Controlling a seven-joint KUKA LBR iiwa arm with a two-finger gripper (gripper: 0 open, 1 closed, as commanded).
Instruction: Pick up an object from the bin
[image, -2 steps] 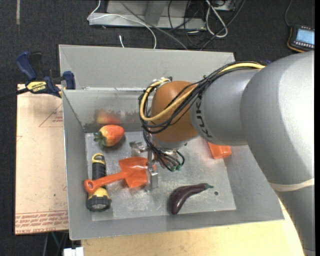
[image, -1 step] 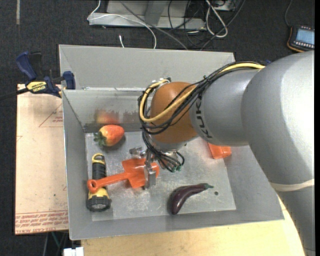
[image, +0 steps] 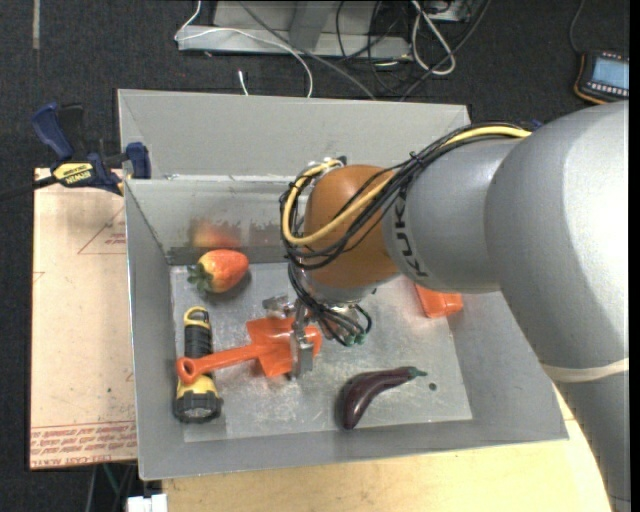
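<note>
Bin (image: 150, 330) of grey metal, seen from above, with five loose things on its floor and the robot arm (image: 500, 220) reaching in from the right of the frame.

At lower left lies a yellow and black torch (image: 195, 366), lengthwise up the frame. Above it, near the back wall at upper left, sits a red toy strawberry (image: 224, 270) with green leaves.

An orange scoop (image: 250, 352) lies at the centre. The end of its handle crosses the torch and its broad blade points right.

The claw (image: 298, 352) is low over that blade, at or close to the scoop's surface. Wrist and cables hide the tips, so how far the claw is open cannot be told, nor whether it has hold of anything.

Right of the claw and nearer the lower edge lies a dark purple aubergine (image: 368, 392), curved, apart from the scoop. At right centre, partly under the arm, an orange block (image: 438, 300) rests near the bin's right wall.

Progress, as a judgement: the approach looks complete, since the claw is down at the scoop, the thing nearest to it. The pick itself is not done, because the scoop appears to lie flat on the bin floor, with its handle on the torch. What remains is a secure grip on the blade and a lift clear of the bin. The handle may drag the torch as it rises.
</note>
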